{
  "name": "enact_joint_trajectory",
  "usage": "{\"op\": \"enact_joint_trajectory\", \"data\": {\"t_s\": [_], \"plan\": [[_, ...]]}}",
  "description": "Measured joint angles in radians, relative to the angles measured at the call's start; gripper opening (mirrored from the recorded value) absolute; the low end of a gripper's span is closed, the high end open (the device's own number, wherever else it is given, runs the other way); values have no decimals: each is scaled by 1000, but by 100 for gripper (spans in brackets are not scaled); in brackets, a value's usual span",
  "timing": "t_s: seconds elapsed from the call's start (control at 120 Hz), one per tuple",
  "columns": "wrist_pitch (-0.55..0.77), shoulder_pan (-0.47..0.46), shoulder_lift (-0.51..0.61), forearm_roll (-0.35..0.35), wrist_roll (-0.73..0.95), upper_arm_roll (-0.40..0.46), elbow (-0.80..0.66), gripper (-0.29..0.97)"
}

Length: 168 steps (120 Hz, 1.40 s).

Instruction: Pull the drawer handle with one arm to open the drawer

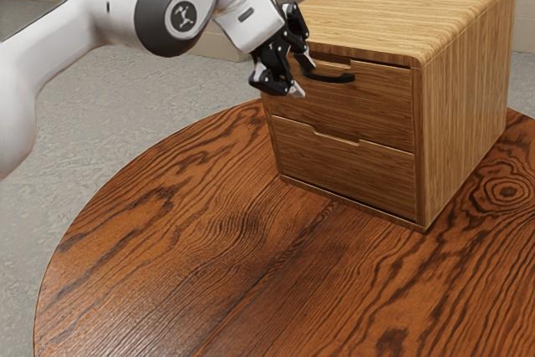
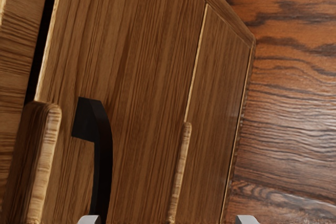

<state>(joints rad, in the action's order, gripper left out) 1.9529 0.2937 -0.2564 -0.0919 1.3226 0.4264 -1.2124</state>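
A light wooden cabinet (image 1: pixel 456 73) with two drawers stands on the round dark table (image 1: pixel 209 248). The upper drawer (image 1: pixel 368 110) carries a black handle (image 1: pixel 332 78) near its top edge; a thin dark gap runs above the drawer front. My black gripper (image 1: pixel 292 68) is at the handle's end nearest the exterior view's left, right against the drawer front. In the wrist view the handle (image 2: pixel 100 150) lies close to one of my fingertips (image 2: pixel 88 219), while the other fingertip (image 2: pixel 245 219) stands far off over the tabletop. The fingers are open.
The lower drawer (image 1: pixel 351 165) sits shut under the upper one. The cabinet takes up the table's far right part. Bare tabletop stretches in front of it and toward the exterior view's left, with grey floor (image 1: pixel 125 114) beyond the rim.
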Motion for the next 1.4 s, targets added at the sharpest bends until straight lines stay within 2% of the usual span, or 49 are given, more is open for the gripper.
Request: {"op": "enact_joint_trajectory", "data": {"t_s": [0.517, 1.4], "plan": [[87, 1, -41, -66, -1, 0, -3, 27], [150, -3, -81, -72, 20, 11, 2, 18]]}}
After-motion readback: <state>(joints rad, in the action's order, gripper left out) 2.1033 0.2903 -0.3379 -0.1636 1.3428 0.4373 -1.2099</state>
